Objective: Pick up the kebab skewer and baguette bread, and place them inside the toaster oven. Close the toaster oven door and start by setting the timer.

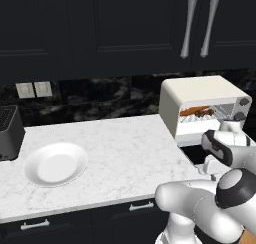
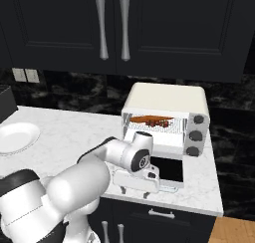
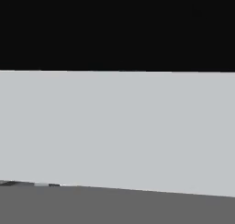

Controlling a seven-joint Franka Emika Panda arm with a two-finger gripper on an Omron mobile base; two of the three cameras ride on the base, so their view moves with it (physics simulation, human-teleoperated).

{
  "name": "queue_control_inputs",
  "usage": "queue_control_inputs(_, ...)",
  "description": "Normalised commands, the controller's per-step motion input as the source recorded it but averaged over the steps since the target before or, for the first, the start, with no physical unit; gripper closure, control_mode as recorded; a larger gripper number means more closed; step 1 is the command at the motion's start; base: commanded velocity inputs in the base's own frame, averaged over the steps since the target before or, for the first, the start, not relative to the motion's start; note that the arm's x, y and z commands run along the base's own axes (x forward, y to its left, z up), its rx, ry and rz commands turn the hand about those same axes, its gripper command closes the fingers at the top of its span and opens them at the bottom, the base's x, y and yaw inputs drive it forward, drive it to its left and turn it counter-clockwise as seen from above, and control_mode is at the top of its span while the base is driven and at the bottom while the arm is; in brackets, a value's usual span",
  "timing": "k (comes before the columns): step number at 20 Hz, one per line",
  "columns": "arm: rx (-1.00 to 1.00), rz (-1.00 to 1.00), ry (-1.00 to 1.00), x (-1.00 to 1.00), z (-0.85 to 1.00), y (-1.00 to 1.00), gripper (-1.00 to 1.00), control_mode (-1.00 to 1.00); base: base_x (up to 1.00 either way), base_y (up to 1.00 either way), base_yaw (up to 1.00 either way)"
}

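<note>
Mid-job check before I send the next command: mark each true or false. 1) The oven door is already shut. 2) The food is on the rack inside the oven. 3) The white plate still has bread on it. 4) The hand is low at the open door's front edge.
1) False: the toaster oven door hangs open, lying flat.
2) True: the baguette bread and kebab skewer lie on the rack in the toaster oven.
3) False: the white plate is bare.
4) True: the gripper sits there.

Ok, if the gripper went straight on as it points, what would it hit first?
Probably the toaster oven door: the open gripper sits at its lowered front edge, and the hand view shows a pale flat surface close ahead. It could be the counter instead; depth is unclear.
</note>
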Motion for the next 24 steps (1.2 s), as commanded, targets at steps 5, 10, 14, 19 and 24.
queue_control_inputs(5,-0.02,0.0,-0.26,0.04,-0.11,-0.09,-1.0,-1.0,0.0,0.0,0.0)
queue_control_inputs(10,0.0,-0.08,-0.37,0.54,0.0,0.0,-1.0,-1.0,0.0,0.0,0.0)
queue_control_inputs(14,0.0,-0.12,-0.21,0.97,0.0,0.0,-1.0,-1.0,0.0,0.0,0.0)
queue_control_inputs(19,0.0,-0.14,-0.27,0.99,0.23,0.11,-1.0,-1.0,0.0,0.0,0.0)
queue_control_inputs(24,0.0,-0.16,-0.39,0.99,0.44,0.26,-1.0,-1.0,0.0,0.0,0.0)
